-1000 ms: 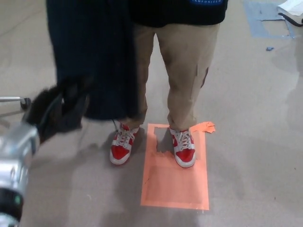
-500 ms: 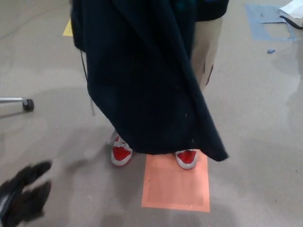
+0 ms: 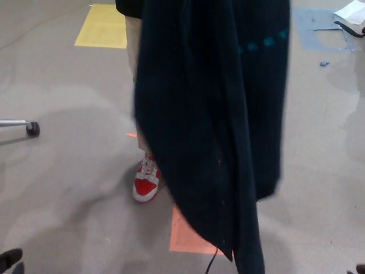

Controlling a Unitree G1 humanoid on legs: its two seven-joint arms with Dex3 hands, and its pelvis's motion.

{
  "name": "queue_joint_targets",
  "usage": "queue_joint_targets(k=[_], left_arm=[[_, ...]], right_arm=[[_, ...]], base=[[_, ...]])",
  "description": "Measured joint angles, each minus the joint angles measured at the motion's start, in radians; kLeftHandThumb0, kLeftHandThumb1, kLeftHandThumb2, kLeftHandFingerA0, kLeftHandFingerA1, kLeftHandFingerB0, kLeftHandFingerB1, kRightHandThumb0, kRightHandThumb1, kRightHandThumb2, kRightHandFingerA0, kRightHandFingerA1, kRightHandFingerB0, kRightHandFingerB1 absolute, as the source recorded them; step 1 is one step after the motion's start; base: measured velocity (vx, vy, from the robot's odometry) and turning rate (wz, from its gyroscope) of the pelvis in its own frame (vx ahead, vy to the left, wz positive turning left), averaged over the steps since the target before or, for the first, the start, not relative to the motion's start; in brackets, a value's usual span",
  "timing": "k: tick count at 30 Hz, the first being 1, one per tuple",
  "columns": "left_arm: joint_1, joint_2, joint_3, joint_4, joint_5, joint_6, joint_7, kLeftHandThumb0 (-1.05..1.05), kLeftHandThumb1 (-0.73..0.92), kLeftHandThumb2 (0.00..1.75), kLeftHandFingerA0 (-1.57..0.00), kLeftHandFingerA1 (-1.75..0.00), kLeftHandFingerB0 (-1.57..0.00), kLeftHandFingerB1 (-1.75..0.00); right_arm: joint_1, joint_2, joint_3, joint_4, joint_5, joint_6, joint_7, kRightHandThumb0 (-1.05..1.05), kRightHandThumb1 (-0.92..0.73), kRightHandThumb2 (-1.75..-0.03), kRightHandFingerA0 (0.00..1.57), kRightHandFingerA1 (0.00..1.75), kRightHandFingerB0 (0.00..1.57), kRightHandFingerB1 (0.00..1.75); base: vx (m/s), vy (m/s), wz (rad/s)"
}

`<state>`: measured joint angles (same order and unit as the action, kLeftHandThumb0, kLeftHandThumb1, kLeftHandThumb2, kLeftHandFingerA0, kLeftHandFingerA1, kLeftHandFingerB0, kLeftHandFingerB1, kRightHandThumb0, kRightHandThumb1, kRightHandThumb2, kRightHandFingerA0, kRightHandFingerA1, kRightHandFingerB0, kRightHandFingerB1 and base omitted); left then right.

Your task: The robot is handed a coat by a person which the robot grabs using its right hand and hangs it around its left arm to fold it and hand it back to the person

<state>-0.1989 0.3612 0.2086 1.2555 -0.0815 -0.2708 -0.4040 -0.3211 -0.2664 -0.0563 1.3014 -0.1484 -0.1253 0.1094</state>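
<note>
A long dark navy coat (image 3: 217, 114) hangs from the top of the head view down to the bottom edge and fills the middle. It is held up from above the picture and hides most of the person behind it. Only a beige trouser leg (image 3: 133, 40) and one red and white shoe (image 3: 146, 180) show at its left side. A black tip of my left hand (image 3: 10, 260) peeks in at the bottom left corner, well away from the coat. A small dark bit of my right hand (image 3: 359, 268) shows at the bottom right corner.
An orange floor marking (image 3: 185, 234) lies partly under the coat's hem. A yellow marking (image 3: 102, 25) is at the back left. A chair leg with a caster (image 3: 31, 128) reaches in from the left. Blue tape (image 3: 319, 23) and white paper (image 3: 353, 10) lie at the back right.
The coat has swung to the right and nearer, now covering the person's legs and left shoe. My left hand has dropped almost out of the picture at the bottom left.
</note>
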Motion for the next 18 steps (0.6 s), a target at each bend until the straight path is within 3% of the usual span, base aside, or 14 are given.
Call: queue_joint_targets(k=[2, 3, 6, 9, 10, 11, 12, 13, 16, 18], left_arm=[[0.001, 0.003, -0.004, 0.009, 0.002, 0.004, 0.003, -0.74, 0.74, 1.03, -0.04, -0.25, -0.04, -0.30], [0.000, 0.005, -0.005, 0.013, 0.002, 0.005, 0.003, -0.68, 0.71, 1.04, -0.02, -0.32, -0.02, -0.36], [0.000, 0.017, -0.010, 0.018, 0.005, 0.011, 0.007, -0.67, 0.71, 1.03, -0.02, -0.32, -0.03, -0.36], [-0.005, 0.029, -0.022, 0.022, 0.013, 0.014, 0.018, -0.69, 0.69, 1.00, -0.02, -0.39, -0.10, -0.45], [-0.007, 0.030, -0.026, 0.023, 0.017, 0.014, 0.022, -0.34, 0.61, 1.13, 0.00, -0.49, 0.00, -0.47], [-0.008, 0.030, -0.028, 0.023, 0.020, 0.014, 0.023, -0.34, 0.61, 1.13, 0.00, -0.49, 0.00, -0.47], [-0.009, 0.030, -0.031, 0.024, 0.022, 0.014, 0.024, -0.64, 0.88, 0.67, -0.12, -0.29, -0.14, -0.30], [-0.011, 0.030, -0.032, 0.025, 0.023, 0.014, 0.026, -0.34, 0.61, 1.12, 0.00, -0.49, 0.00, -0.47], [-0.012, 0.030, -0.033, 0.025, 0.025, 0.014, 0.027, -0.33, 0.61, 1.12, 0.00, -0.48, 0.00, -0.47], [-0.014, 0.030, -0.033, 0.025, 0.026, 0.014, 0.027, -0.34, 0.61, 1.12, 0.00, -0.49, 0.00, -0.48]], right_arm=[[0.004, 0.013, 0.000, -0.001, 0.000, -0.003, -0.006, -0.87, -0.77, -1.04, 0.06, 0.41, 0.04, 0.37], [0.008, 0.020, 0.005, 0.001, -0.001, -0.003, -0.009, -0.74, -0.71, -1.06, 0.07, 0.45, 0.01, 0.34], [0.020, 0.029, 0.032, 0.008, -0.011, -0.003, -0.016, -0.77, -0.72, -0.97, 0.08, 0.41, 0.06, 0.35], [0.032, 0.026, 0.066, 0.015, -0.025, -0.003, -0.028, -0.74, -0.71, -1.07, 0.05, 0.43, 0.03, 0.32], [0.034, 0.024, 0.076, 0.017, -0.030, -0.003, -0.032, -0.75, -0.89, -0.68, 0.12, 0.28, 0.09, 0.22], [0.034, 0.023, 0.081, 0.018, -0.034, -0.002, -0.034, -0.75, -0.89, -0.68, 0.12, 0.28, 0.09, 0.22], [0.034, 0.021, 0.083, 0.020, -0.037, -0.002, -0.036, -0.74, -0.87, -0.68, 0.12, 0.28, 0.09, 0.22], [0.034, 0.020, 0.084, 0.020, -0.039, -0.001, -0.037, -0.79, -0.71, -1.05, 0.11, 0.45, 0.01, 0.30], [0.034, 0.014, 0.084, 0.022, -0.041, -0.001, -0.037, -0.78, -0.73, -0.98, 0.08, 0.40, 0.06, 0.34], [0.032, 0.010, 0.085, 0.022, -0.042, -0.001, -0.037, -0.75, -0.72, -1.06, 0.05, 0.43, 0.01, 0.32]], base=[[0.00, 0.000, 0.00], [0.00, 0.000, 0.00], [0.00, 0.000, 0.00], [0.00, 0.000, 0.00], [0.00, 0.000, 0.00], [0.00, 0.000, 0.00], [0.00, 0.000, 0.00], [0.00, 0.000, 0.00], [0.00, 0.000, 0.00], [0.00, 0.000, 0.00]])
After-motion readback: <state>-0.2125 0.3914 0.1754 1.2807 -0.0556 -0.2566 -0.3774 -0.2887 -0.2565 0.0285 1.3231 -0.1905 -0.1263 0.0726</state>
